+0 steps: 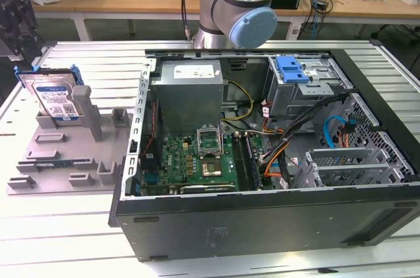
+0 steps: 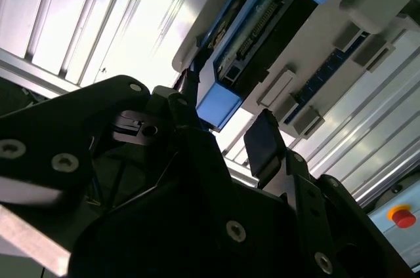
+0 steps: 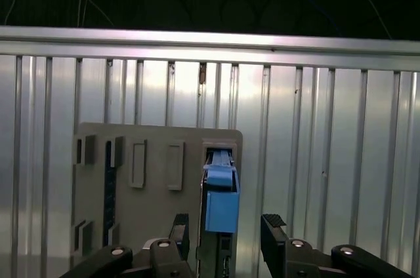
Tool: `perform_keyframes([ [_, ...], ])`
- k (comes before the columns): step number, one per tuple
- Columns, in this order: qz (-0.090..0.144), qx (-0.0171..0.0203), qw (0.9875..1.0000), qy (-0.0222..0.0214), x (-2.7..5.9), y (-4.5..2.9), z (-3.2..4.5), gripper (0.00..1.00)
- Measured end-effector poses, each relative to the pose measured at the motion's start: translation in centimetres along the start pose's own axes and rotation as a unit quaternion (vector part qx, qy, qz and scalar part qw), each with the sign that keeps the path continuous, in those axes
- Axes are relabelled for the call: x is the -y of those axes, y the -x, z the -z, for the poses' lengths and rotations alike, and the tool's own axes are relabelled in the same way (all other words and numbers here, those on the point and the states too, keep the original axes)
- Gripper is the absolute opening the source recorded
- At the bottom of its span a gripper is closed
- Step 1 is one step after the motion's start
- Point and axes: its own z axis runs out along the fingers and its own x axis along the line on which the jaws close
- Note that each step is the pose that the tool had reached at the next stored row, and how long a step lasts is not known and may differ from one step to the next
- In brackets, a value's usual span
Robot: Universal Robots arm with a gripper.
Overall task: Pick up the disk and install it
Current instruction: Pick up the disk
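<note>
The disk (image 1: 58, 102) stands on edge in the gray holder (image 1: 59, 166), with bare surface (image 1: 79, 252) around it. The tool (image 3: 226, 229) is open, its jaws still above the disk.

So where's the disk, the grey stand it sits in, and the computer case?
the disk (image 1: 56, 99): exterior view, on its labelled face.
the grey stand (image 1: 62, 158): exterior view, on its bare base plate.
the computer case (image 1: 262, 220): exterior view, on its dark outer wall nearest the camera.

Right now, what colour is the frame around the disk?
Blue; the disk's frame shows best in the first wrist view.
</note>
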Motion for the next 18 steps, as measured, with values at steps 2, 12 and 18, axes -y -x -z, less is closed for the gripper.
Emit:
perform_keyframes([
  [2, 0.0, -0.0001, 1.0, 0.0001, -0.1, 0.01, -0.13, 0.56],
  [12, 0.0, 0.0, 1.0, 0.0001, -0.15, 0.06, -0.94, 0.56],
  [18, 0.0, 0.0, 1.0, 0.0, -0.16, 0.08, -1.22, 0.56],
])
